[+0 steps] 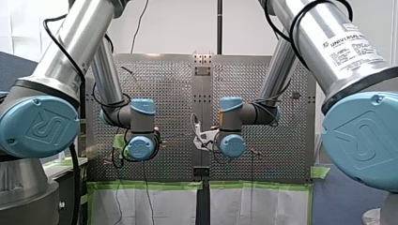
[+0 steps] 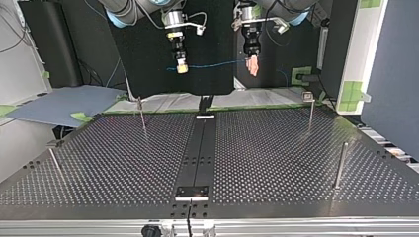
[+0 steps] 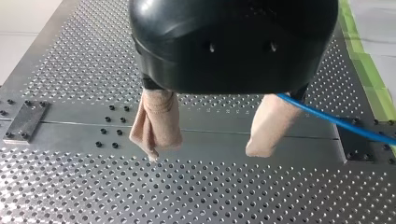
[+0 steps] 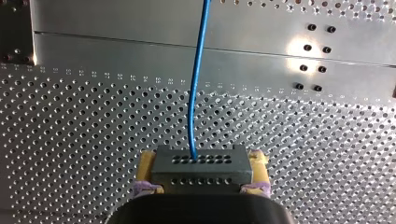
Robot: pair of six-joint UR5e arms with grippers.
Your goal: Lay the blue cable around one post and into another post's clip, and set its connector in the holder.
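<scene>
Item: blue cable (image 2: 212, 64), off the counter (image 2: 276, 148). In the top view it is strung in the air between the two grippers. Its long axis runs nearly level across the view and rises slightly toward my left gripper (image 2: 253, 66).

Connector (image 4: 201, 170): a dark block with two rows of small holes, at the cable's end. It is pinched at both sides by the yellow-padded fingers (image 4: 147, 161) of my right gripper (image 4: 201, 163). The holed face points away from the gripper, and the cable leaves it straight ahead.

Left gripper, wrist view (image 3: 204, 153): beige-padded fingers (image 3: 156, 123) spread wide with nothing between them. The cable (image 3: 336, 119) passes against the outer side of one finger and slants away beyond it.

Pose: in the top view both arms enter from the upper edge with their grippers pointing down, side by side at about one height, above the counter's far edge.

Posts: thin and upright on the counter, two (image 2: 142, 114) at the top view's left and two (image 2: 311, 112) at its right, all well apart from the cable.

Writing: the label (image 1: 349, 44) on my right arm (image 1: 324, 28) begins "UNIVERSAL"; the smaller print is unreadable.
</scene>
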